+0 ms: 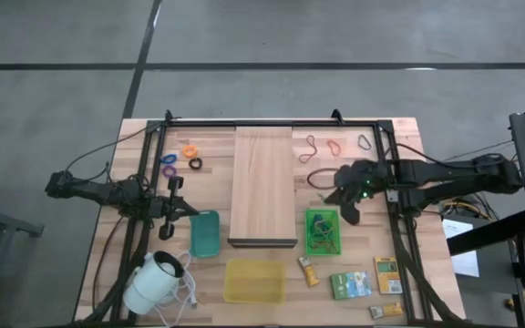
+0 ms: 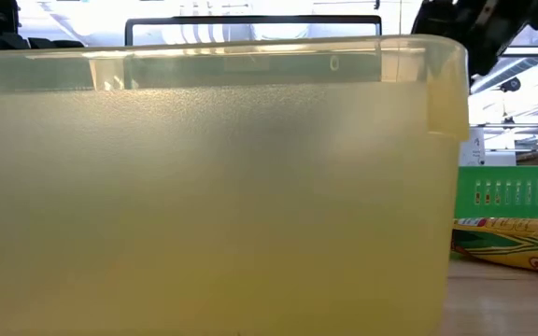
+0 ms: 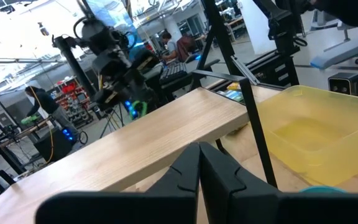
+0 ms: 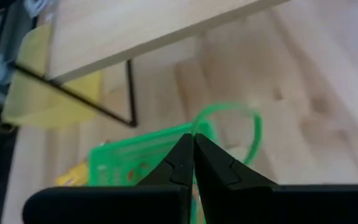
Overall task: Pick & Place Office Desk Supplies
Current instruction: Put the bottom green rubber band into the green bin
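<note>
My right gripper (image 1: 344, 208) is shut on a thin green rubber-band loop (image 4: 232, 121), just above the far edge of the green tray (image 1: 323, 231), which has bands in it. Red, tan and dark rubber-band loops (image 1: 334, 146) lie on the table near the far edge. Orange, purple and black rings (image 1: 188, 151) lie left of the wooden board. Yellow-green packets (image 1: 349, 285) lie at the near right. My left gripper (image 3: 199, 152) is shut on nothing and hovers by the teal tray (image 1: 204, 233). My right gripper pinches the green rubber band at one spot of the loop (image 4: 199, 127) between its two shut fingertips. It comes slanting down from the table's right side. The rest of the loop (image 4: 255, 124) stands out past the fingertips over the table beside the green tray (image 4: 126, 158).
The long wooden board (image 1: 263, 185) lies in the table's middle. A yellow tray (image 1: 254, 280) sits at the near edge and fills the low view (image 2: 213, 187). A white round corded device (image 1: 153, 283) stands at the near left. A black frame (image 1: 272, 122) borders the work area.
</note>
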You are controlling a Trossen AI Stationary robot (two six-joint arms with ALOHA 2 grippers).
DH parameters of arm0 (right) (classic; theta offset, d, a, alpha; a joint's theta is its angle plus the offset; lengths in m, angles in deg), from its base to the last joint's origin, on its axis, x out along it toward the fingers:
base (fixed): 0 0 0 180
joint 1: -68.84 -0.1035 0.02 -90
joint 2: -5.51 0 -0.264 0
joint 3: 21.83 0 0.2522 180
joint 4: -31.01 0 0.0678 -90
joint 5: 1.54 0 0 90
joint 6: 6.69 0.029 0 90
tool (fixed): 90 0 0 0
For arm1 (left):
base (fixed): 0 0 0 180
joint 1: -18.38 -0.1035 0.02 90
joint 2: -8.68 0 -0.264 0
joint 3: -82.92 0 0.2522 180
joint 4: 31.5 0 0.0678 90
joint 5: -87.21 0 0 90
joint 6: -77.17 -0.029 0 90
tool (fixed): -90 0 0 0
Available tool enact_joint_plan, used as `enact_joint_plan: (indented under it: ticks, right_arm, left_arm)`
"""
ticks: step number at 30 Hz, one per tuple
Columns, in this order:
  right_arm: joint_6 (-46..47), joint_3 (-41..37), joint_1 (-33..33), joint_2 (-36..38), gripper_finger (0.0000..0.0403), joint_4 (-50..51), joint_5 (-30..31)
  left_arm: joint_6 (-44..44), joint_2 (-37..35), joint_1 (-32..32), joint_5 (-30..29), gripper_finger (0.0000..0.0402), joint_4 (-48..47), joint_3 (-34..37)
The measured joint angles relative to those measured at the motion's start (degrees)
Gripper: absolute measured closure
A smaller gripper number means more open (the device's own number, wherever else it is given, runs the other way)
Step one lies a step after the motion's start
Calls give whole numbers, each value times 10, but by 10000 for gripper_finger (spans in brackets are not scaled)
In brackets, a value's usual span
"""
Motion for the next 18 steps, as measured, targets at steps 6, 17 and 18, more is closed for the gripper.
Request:
enact_joint_plan:
  ticks: [6, 17, 18]
  right_arm:
    - [15, 0, -73, -16, 394, 2, 2]
    - [70, -3, -161, -87, 394, 0, 49]
    - [78, -4, -166, -96, 394, 0, 49]
  left_arm:
    - [0, 0, 0, 0, 390, 0, 0]
    - [0, 0, 0, 0, 390, 0, 0]
    - [0, 0, 0, 0, 390, 0, 0]
